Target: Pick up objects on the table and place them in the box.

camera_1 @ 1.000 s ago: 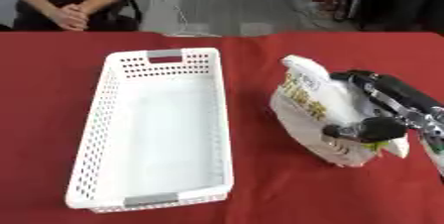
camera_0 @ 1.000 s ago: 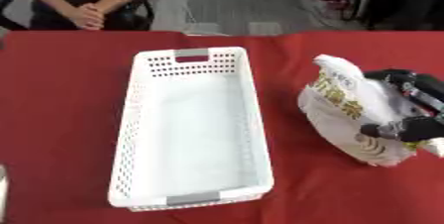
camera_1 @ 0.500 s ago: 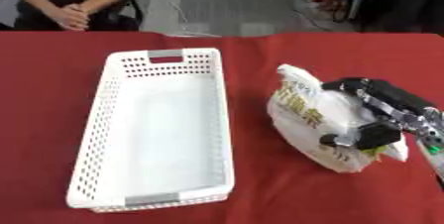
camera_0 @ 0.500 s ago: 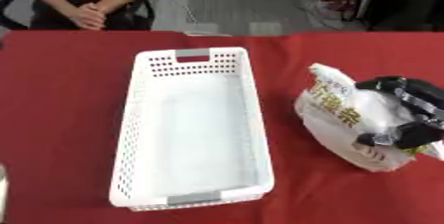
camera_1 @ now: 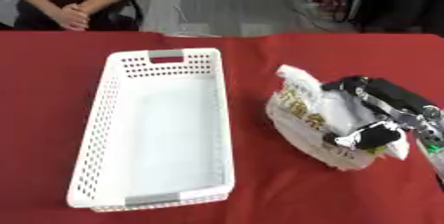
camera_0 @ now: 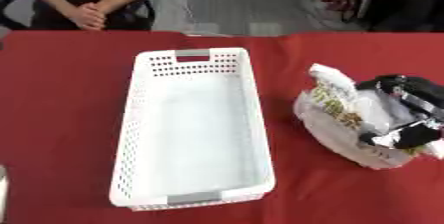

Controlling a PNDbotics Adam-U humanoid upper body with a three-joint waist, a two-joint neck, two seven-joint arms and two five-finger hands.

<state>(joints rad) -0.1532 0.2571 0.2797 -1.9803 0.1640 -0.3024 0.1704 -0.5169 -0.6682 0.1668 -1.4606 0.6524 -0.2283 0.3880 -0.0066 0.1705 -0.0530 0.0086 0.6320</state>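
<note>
The robot's right hand (camera_1: 374, 114) curls around a crinkly white snack bag (camera_1: 314, 115), which could slip free before reaching the empty white basket (camera_1: 98, 119) to the hand's left.

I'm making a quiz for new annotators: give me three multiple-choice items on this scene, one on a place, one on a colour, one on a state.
1. Where does the bag lie?
A. inside the basket
B. on the tablecloth, to the basket's right
C. on the floor

2. What colour is the tablecloth?
A. red
B. blue
C. green

3. What is the right hand doing?
A. resting open, away from everything
B. curled round the bag
C. holding the basket's rim

Answers:
1. B: the bag sits on the cloth, apart from the white basket, on its right side.
2. A: the cloth is red all round the basket.
3. B: the black fingers and thumb close on the bag from its right side, while the basket holds nothing.
</note>
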